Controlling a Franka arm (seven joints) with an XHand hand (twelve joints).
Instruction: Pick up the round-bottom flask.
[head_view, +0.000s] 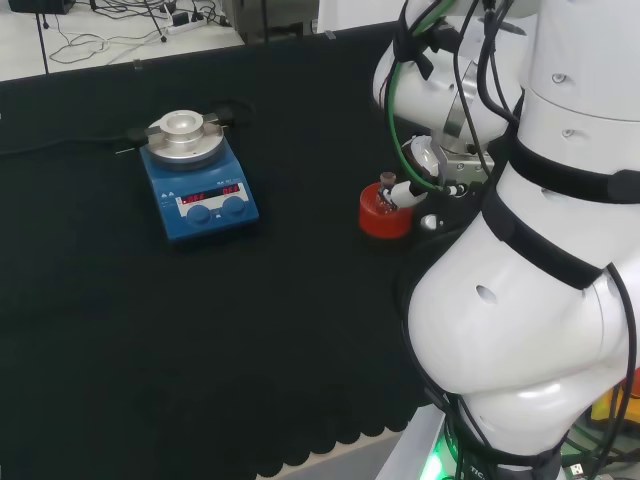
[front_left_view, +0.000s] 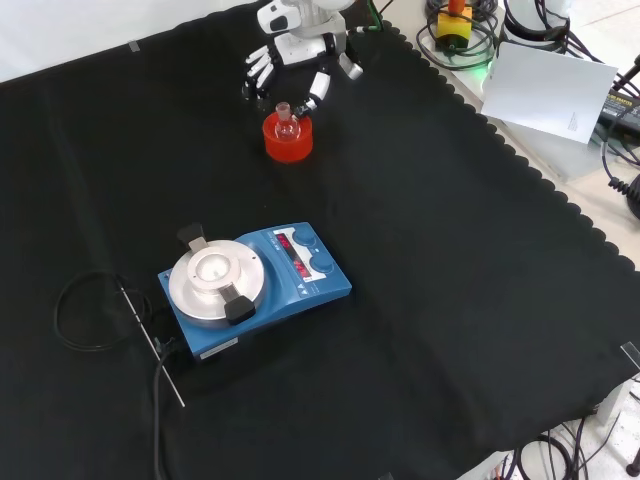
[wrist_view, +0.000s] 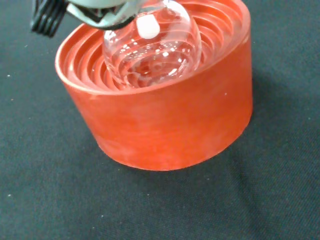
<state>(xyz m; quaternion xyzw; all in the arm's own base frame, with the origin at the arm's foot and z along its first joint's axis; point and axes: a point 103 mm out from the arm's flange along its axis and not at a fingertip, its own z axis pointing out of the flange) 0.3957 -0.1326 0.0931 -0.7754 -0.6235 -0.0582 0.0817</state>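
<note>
Hand (front_left_view: 290, 55) is down, fingers (front_left_view: 258, 68) partly closed, at flask's neck.

Arm (head_view: 540, 300): glossy white rounded links, black bands at the joints, small dark screw holes in the shells. Black cables and one green cable (head_view: 392, 100) loop along the upper links (bundled near the wrist). Metallic grey bracket between wrist and hand. Green light glows at the base. Hand (front_left_view: 290, 55): white palm housing, fingers (front_left_view: 258, 68) in white segments with black ribbed sections, pale rounded pads at the tips.
</note>
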